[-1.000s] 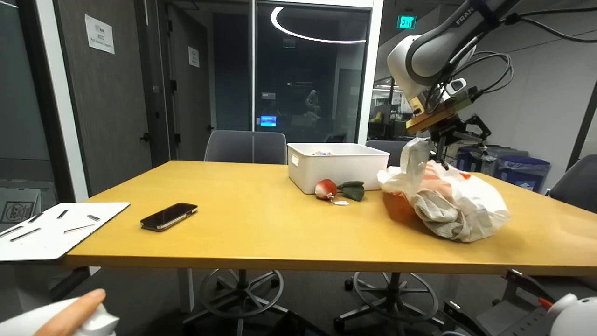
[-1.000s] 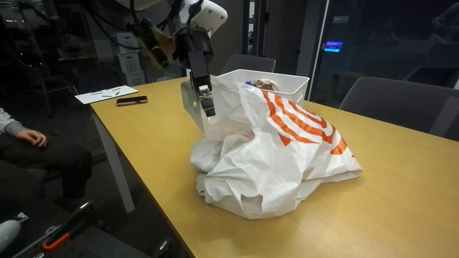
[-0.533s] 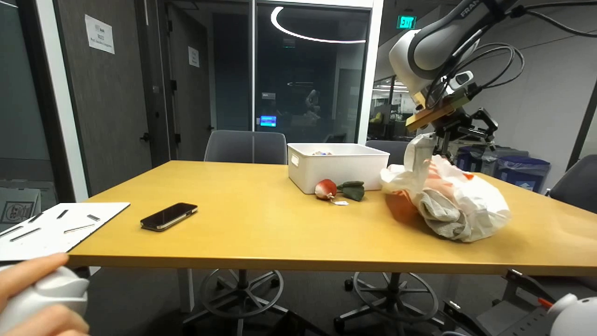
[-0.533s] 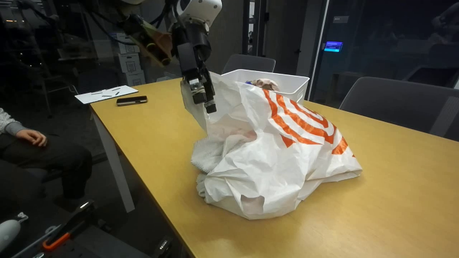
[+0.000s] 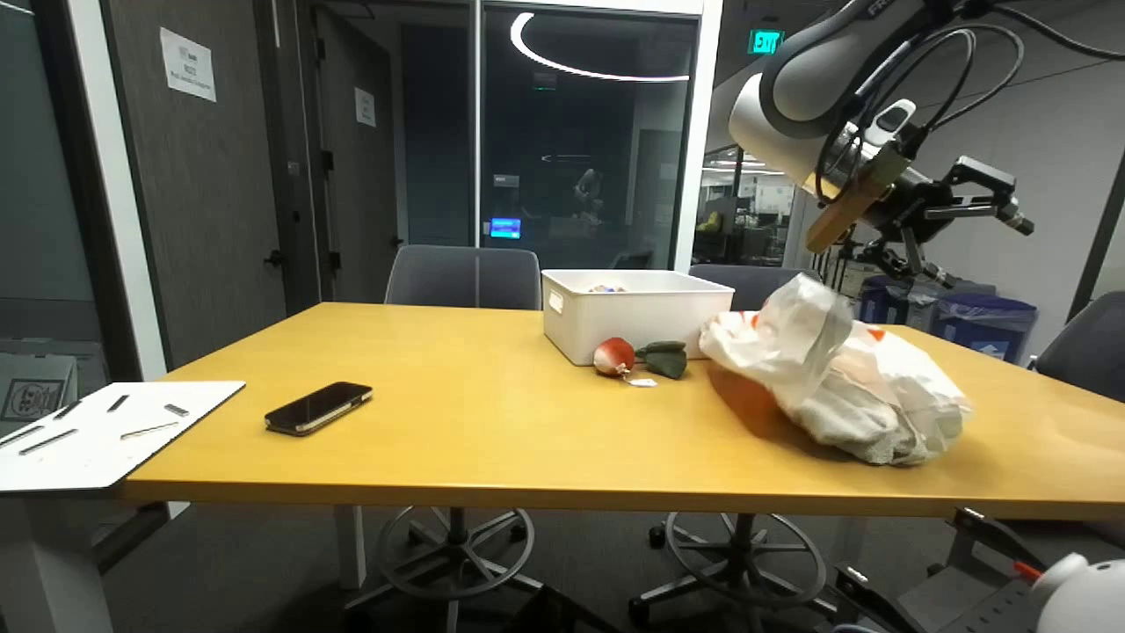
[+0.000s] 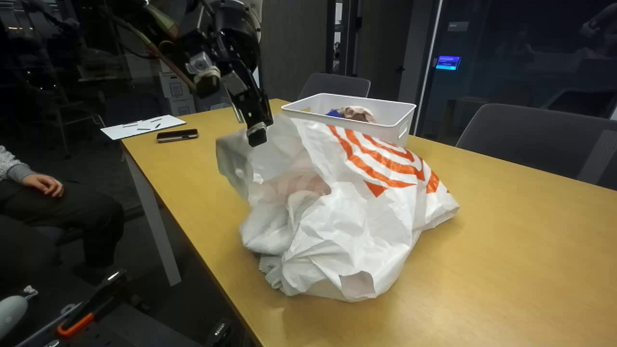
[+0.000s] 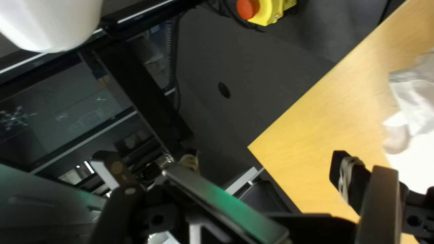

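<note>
Table (image 5: 492,431) fills the middle of an exterior view, a crumpled white bag (image 5: 914,387) slumped at its right. At upper right, the gripper (image 5: 984,253) has swung up and away, jaws spread, nothing between, so the bag sits unheld.

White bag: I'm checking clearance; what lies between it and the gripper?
Only air: an exterior view shows a gap between the gripper and white bag.

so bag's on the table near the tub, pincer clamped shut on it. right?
Not the grip: the wrist view shows the pincer open, nothing between its jaws. The bag is on the table near the tub, as you said.
</note>
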You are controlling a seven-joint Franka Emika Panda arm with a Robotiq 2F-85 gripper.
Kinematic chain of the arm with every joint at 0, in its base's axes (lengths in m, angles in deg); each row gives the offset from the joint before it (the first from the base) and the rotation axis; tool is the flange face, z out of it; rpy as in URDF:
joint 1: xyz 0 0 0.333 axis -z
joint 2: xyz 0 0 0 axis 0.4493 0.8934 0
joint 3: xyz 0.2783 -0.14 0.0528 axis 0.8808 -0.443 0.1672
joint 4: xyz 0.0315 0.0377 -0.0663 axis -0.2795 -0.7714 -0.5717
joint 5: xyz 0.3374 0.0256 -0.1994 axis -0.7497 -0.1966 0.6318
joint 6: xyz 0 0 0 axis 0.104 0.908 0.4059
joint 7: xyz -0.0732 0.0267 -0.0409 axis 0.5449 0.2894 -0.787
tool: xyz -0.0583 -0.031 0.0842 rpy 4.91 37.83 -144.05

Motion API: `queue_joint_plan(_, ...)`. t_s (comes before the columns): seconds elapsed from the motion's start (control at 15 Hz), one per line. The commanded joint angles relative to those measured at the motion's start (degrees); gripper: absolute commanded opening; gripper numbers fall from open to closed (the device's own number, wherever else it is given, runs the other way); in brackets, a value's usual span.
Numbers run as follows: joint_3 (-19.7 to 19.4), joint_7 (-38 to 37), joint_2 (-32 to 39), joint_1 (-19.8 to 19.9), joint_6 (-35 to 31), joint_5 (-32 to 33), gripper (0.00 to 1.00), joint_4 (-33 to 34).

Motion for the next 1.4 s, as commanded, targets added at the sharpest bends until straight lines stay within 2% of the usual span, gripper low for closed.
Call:
queue_joint_plan(0.0, 0.61, -1.06, 4.65, 0.46, 9.13, 2.73, 1.0, 2.28)
queue_joint_plan(0.07, 0.56, 0.17, 5.44, 0.18, 10.52, 3.47, 1.0, 2.25)
queue_joint_plan(0.13, 0.32, 2.28, 2.94, -0.31, 3.92, 3.03, 1.0, 0.5)
queue_joint_plan(0.33, 0.68, 3.01, 0.1, -0.97, -4.22, -0.29, 1.0, 0.07)
queue_joint_plan(0.93, 2.97, 8.38, -12.57, -2.75, -18.73, -9.21, 1.0, -3.06)
queue_joint_plan(1.13, 3.02, 11.63, -14.45, -2.35, -27.82, -8.43, 1.0, -5.43)
queue_joint_plan(1.33, 2.07, 15.15, -14.01, -1.17, -40.9, -7.55, 1.0, -8.8)
